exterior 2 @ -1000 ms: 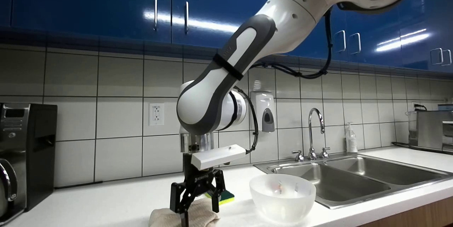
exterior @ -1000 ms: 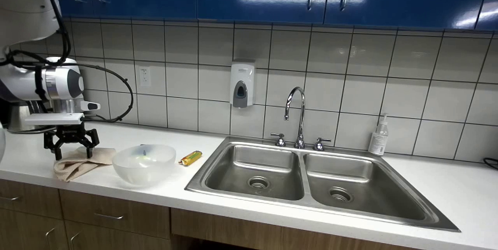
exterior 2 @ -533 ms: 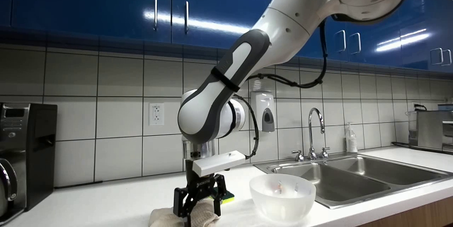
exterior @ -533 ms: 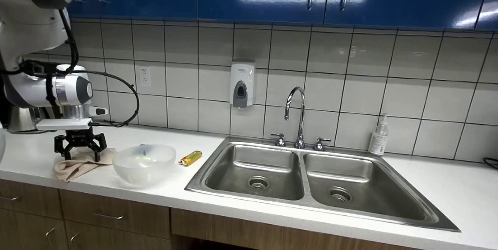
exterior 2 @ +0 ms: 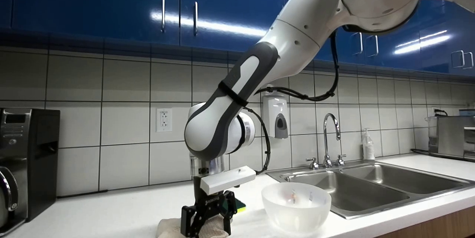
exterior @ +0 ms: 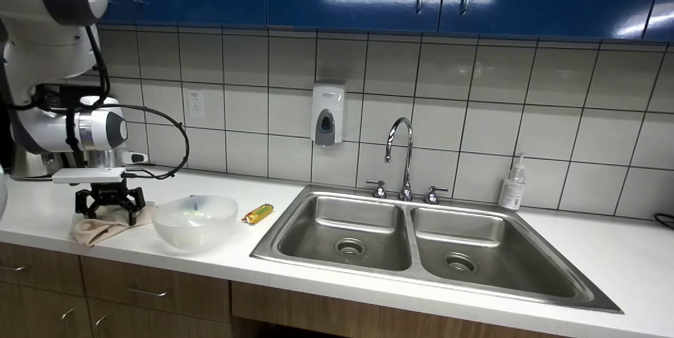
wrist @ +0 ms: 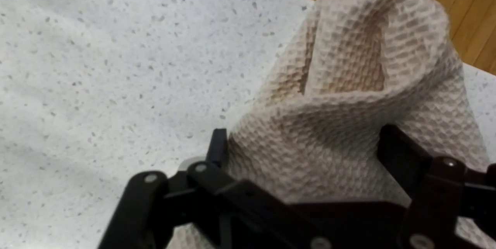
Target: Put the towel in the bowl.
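- The hand (wrist: 304,138) is pointing down over the towel (wrist: 337,121) and is standing released: its fingers (wrist: 401,158) are standing wide apart, with cloth showing between them. The views are leaving unclear whether either fingertip is touching the cloth.
- The towel is lying bunched on the white table (exterior: 253,190), directly beneath the hand; one folded end is reaching past the fingers to the table's front edge.
- The frosted bowl (exterior 2: 295,215) is standing upright near the hand, towards the double-basin sink (exterior: 415,254), in both exterior views. The towel is lying beside it. Coloured patches are showing at the bowl; whether they are lying inside or showing through from behind is hard to say.
- A green-and-yellow sponge (exterior 2: 239,205) is lying close to the hand, towards the tiled wall (exterior: 247,153), partly hiding behind it in an exterior view.
- A small yellow packet (exterior: 258,214) is lying farther from the hand, just past the bowl.
- Beyond the packet, well apart from the hand, a gooseneck faucet (exterior: 408,164) is rising behind the sink's basins, and a pump bottle (exterior: 512,190) is standing by its back rim.
- A soap dispenser (exterior: 328,109) is hanging on the wall, higher than the hand.
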